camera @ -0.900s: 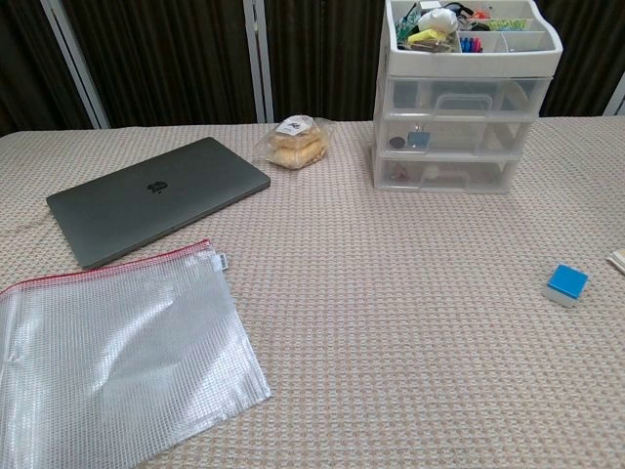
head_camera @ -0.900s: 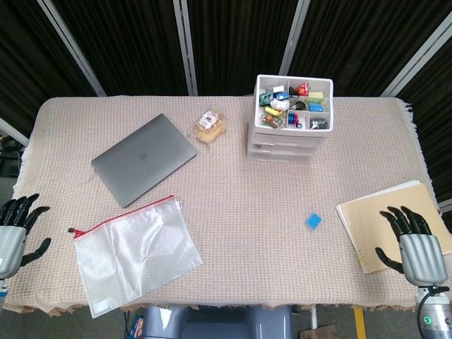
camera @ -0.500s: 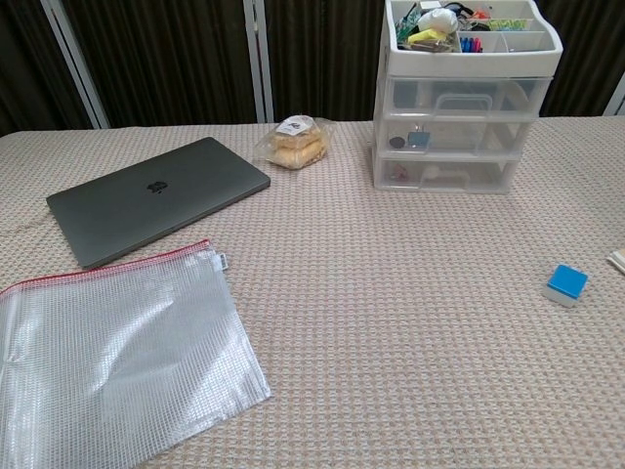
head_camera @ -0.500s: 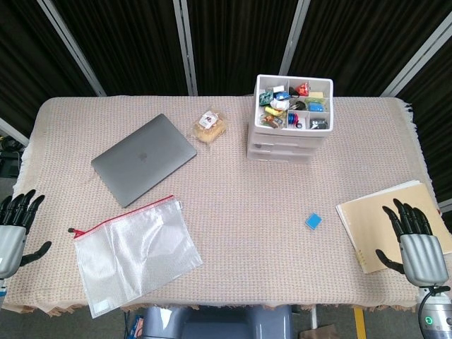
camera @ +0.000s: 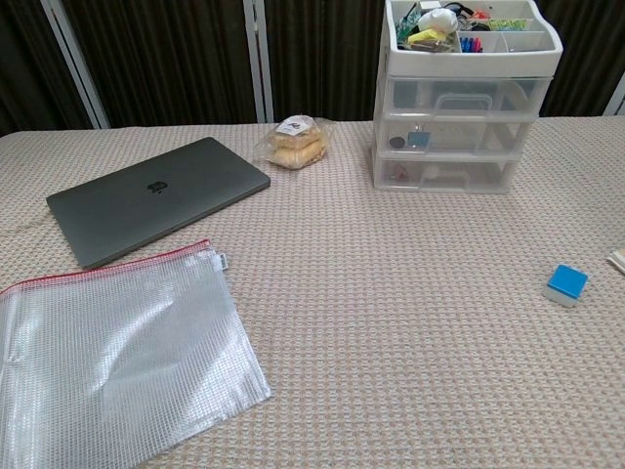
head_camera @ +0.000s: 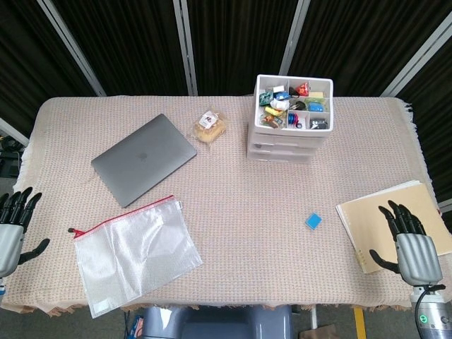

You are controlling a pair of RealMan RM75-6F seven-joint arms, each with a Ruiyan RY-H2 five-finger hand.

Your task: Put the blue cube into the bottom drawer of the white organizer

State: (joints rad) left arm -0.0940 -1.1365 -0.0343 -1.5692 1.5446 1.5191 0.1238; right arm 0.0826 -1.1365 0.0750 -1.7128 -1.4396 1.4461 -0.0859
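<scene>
The blue cube (head_camera: 313,221) (camera: 566,284) lies on the tablecloth to the right of centre, apart from everything. The white organizer (head_camera: 286,145) (camera: 447,174) stands at the back, all its drawers pushed in, its bottom drawer (camera: 445,173) closed. My right hand (head_camera: 414,248) hovers over the near right corner, fingers spread, holding nothing, well right of the cube. At the near left edge of the table my left hand (head_camera: 10,233) is open and empty. Neither hand shows in the chest view.
A grey laptop (head_camera: 143,158) lies closed at the back left, with a bagged bun (head_camera: 210,126) beside it. A clear zip pouch (head_camera: 134,252) lies near the front left. A tan folder (head_camera: 385,217) lies under my right hand. The organizer's top tray (head_camera: 293,103) holds several small items.
Both hands have barely moved. The cube and organizer have not moved.
</scene>
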